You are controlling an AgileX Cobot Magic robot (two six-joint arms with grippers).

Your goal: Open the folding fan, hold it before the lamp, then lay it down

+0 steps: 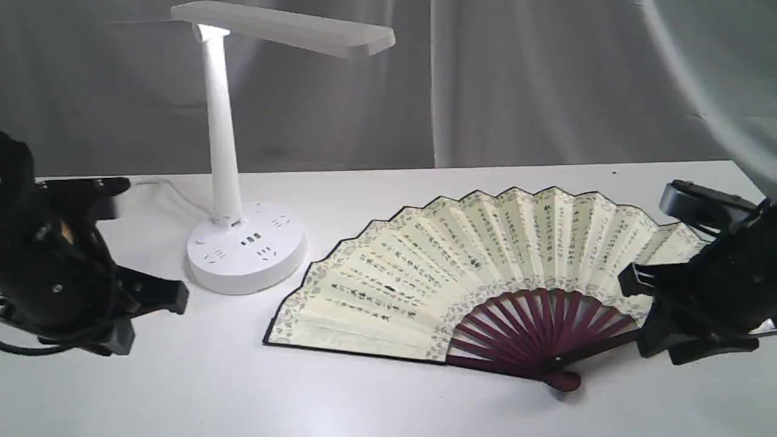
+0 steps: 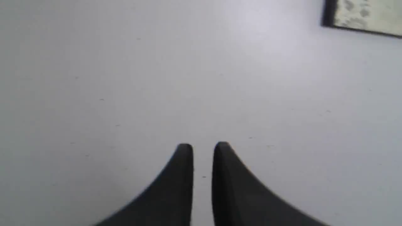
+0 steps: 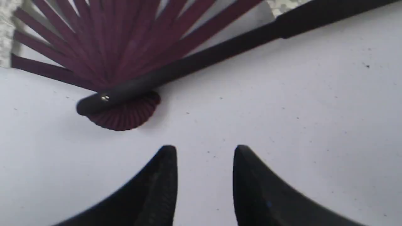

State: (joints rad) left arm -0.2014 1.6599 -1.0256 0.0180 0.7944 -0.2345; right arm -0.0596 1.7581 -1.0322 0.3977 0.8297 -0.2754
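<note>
The folding fan (image 1: 485, 267) lies spread open and flat on the white table (image 1: 364, 400), leaf towards the back and maroon ribs fanning from the pivot (image 3: 122, 110) at the front. The lamp (image 1: 223, 152) stands upright at the back left, its flat head over the table. My right gripper (image 1: 637, 312) hovers just right of the fan's right guard (image 3: 220, 53), open and holding nothing, as the right wrist view (image 3: 204, 147) shows. Left of the fan, my left gripper (image 1: 164, 303) is shut and empty (image 2: 203, 146). A corner of the leaf (image 2: 364, 15) shows in the left wrist view.
The lamp's round base (image 1: 246, 249) with sockets sits between my left arm and the fan's left edge, with a white cord (image 1: 176, 191) trailing behind it. A grey curtain (image 1: 546, 79) closes off the back.
</note>
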